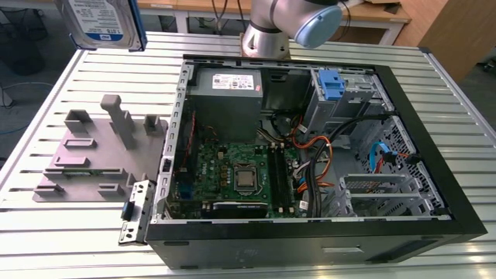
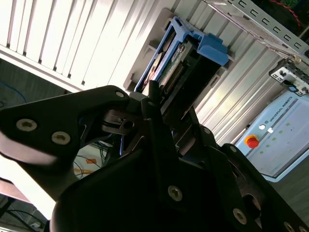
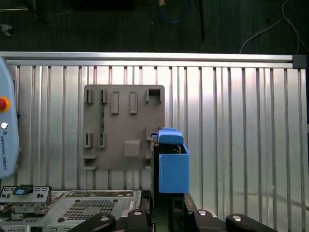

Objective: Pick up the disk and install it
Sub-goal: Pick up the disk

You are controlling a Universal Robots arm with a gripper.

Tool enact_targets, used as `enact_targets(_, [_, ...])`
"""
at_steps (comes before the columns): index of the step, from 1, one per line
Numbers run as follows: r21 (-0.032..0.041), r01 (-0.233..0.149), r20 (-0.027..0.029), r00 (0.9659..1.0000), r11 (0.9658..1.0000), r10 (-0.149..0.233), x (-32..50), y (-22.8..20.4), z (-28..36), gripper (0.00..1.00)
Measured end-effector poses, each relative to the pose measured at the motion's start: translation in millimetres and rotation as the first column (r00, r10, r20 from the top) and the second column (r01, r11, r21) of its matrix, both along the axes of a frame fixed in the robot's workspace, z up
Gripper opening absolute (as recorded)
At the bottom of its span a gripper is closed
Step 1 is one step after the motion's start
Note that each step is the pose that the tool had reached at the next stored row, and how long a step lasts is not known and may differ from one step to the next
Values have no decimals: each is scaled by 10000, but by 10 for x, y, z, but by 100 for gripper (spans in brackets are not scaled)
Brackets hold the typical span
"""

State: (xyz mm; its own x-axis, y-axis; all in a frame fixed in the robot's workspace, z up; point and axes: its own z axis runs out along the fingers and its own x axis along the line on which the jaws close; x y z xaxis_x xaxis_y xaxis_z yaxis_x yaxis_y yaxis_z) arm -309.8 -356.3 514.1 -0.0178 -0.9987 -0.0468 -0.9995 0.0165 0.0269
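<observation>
Silver disk (image 1: 116, 26) with white-and-blue label (image 1: 97, 17), grey holder plate (image 1: 89, 160), black computer case (image 1: 310, 247)

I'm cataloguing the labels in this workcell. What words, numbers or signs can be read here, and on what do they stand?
disk: white-and-blue label in the exterior view, print too small to read.
power-supply box: white sticker, print too small to read.
control pendant: a maker's name along its edge in the first wrist view, not quoted here.
motherboard: markings too small to read.
</observation>
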Motion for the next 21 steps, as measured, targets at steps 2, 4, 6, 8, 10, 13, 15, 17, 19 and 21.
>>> enact_targets(2, [1,0,1,10000,10000,0,30,0,-1,35])
enact_targets(4, [0,0,1,10000,10000,0,55,0,0,35])
enact_targets(6, [0,0,1,10000,10000,0,76,0,-1,35])
enact_targets(8, [0,0,0,10000,10000,0,96,0,0,35])
enact_targets(10, [0,0,1,10000,10000,0,113,0,-1,35])
enact_targets(13, [1,0,1,10000,10000,0,133,0,-1,35])
enact_targets(15, [0,1,0,10000,10000,-1,141,0,0,35])
enact_targets(17, [1,1,1,10000,10000,-1,145,0,-1,35])
enact_targets(19, [0,0,1,10000,10000,0,153,0,-1,35])
enact_targets(21, [0,1,1,10000,10000,-1,155,0,-1,35])
